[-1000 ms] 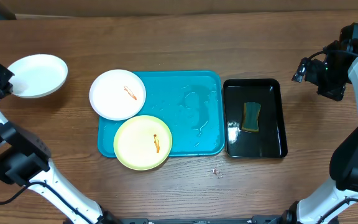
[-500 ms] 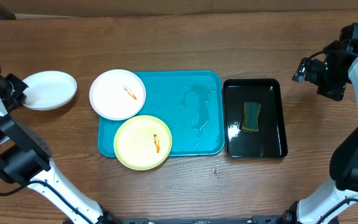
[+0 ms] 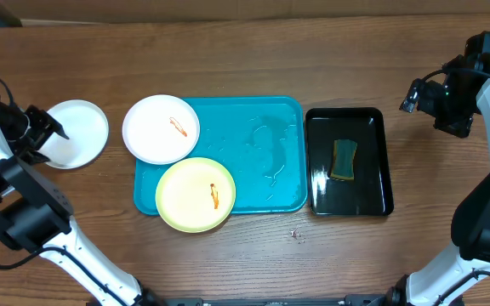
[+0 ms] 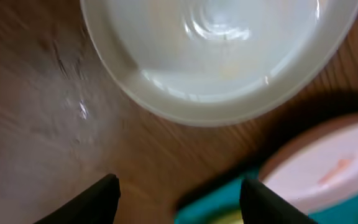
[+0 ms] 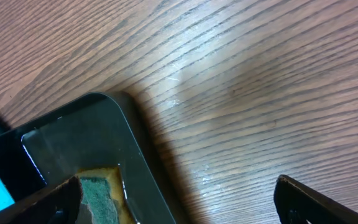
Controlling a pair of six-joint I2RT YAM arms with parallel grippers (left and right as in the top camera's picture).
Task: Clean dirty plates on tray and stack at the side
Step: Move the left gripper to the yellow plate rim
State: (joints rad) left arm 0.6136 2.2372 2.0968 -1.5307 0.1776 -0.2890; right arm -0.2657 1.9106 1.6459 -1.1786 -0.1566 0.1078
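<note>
A clean-looking white plate lies on the wood left of the turquoise tray. My left gripper sits at that plate's left rim, open, with nothing between its fingers. A white plate with an orange smear rests on the tray's left edge. A yellow-green plate, also smeared, overhangs the tray's front-left corner. My right gripper hovers open over bare wood beyond the far right corner of the black tray.
A glossy black tray stands right of the turquoise one and holds a green-and-yellow sponge in water. Water streaks lie on the turquoise tray's right half. A small speck lies in front of the trays.
My left gripper carried the white plate rightwards toward the tray, set it on the table and opened. The right arm has not moved.
</note>
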